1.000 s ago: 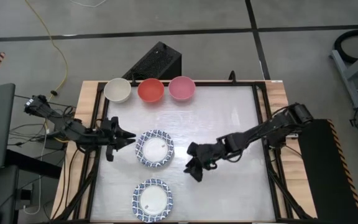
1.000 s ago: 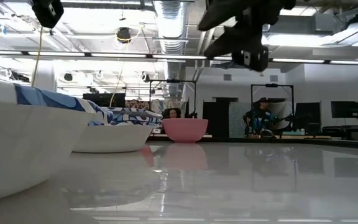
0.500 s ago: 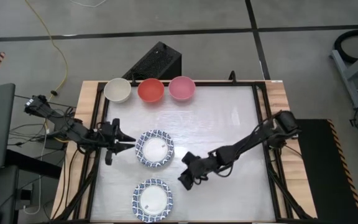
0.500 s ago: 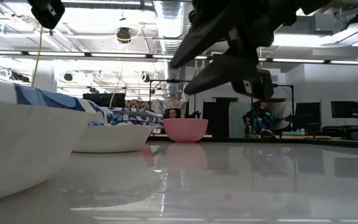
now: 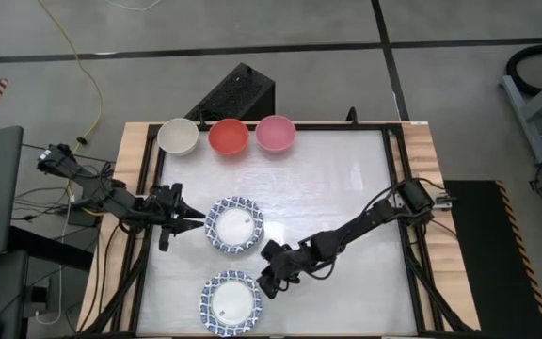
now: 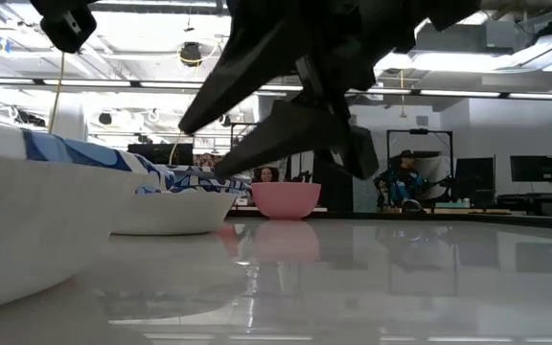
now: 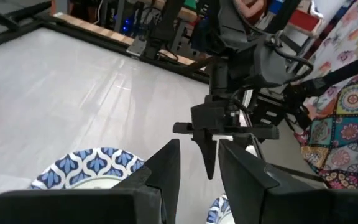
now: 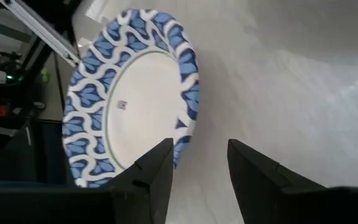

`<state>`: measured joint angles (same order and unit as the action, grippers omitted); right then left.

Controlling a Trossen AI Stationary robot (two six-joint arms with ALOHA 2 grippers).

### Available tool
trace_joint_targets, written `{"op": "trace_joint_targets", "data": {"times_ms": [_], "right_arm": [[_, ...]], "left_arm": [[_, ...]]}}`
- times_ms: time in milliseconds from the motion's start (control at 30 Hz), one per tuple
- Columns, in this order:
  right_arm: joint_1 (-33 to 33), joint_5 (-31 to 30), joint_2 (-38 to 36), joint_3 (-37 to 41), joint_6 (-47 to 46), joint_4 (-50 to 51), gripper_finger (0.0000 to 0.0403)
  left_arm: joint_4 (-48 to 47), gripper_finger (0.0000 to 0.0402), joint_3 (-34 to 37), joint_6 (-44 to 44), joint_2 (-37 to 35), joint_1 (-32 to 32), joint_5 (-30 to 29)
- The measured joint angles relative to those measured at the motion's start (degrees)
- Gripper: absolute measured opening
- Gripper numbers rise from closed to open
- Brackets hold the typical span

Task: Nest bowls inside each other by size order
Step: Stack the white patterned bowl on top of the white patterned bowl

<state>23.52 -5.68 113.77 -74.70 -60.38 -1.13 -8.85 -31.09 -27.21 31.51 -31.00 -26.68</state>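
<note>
Bowls — we count 3 small ones along the table's (image 5: 346, 179) far edge: cream (image 5: 178, 137), red (image 5: 228, 137), pink (image 5: 276, 133). 2 patterned ones sit left of centre, 1 mid-table (image 5: 233, 225), 1 at the near edge (image 5: 231, 302). Our right gripper (image 5: 267, 281) hovers just beside the near one, fingers parted, empty. Our left gripper (image 5: 191, 220) waits by the mid one — also parted, empty.

2 patterned bowls (image 5: 233, 224) left of centre | cream (image 5: 178, 137), red (image 5: 228, 137), pink (image 5: 276, 133) rear row
</note>
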Motion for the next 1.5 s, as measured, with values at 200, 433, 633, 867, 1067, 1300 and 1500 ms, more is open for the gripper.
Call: {"op": "trace_joint_targets", "data": {"times_ms": [200, 433, 633, 867, 1067, 1300, 1500], "right_arm": [[0.5, -1.8, 0.0, 0.1, -0.2, -0.9, 0.0223], [0.3, -3.3, 0.0, 0.1, -2.6, -1.5, 0.0239], [0.4, -5.2, 0.0, 0.1, -2.7, -2.7, 0.0234], [0.5, -7.8, 0.0, 0.1, -2.6, -2.6, 0.0234], [1.2, -7.9, 3.6, -1.3, -2.7, -4.8, 0.0234], [1.6, -6.0, 9.9, -8.8, -1.7, -3.7, 0.0234], [1.8, -5.8, 13.0, -11.6, -2.0, -3.8, 0.0233]], "left_arm": [[-1.5, 0.0099, 0.0, -2.7, 0.1, 0.0, 2.8], [-3.6, 0.0099, 0.0, -4.1, 0.0, 0.0, 6.0], [-5.7, 0.0098, 0.0, -3.3, 0.0, 0.0, 5.4], [-6.0, 0.0098, 0.0, -3.3, 0.0, 0.0, 5.1], [-6.0, 0.0098, 0.0, -3.3, 0.1, 0.0, 4.9], [-6.6, 0.0098, 0.0, -3.7, 0.3, 0.0, 4.9], [-6.9, 0.0098, 0.0, -4.1, 0.4, 0.0, 4.9]]}}
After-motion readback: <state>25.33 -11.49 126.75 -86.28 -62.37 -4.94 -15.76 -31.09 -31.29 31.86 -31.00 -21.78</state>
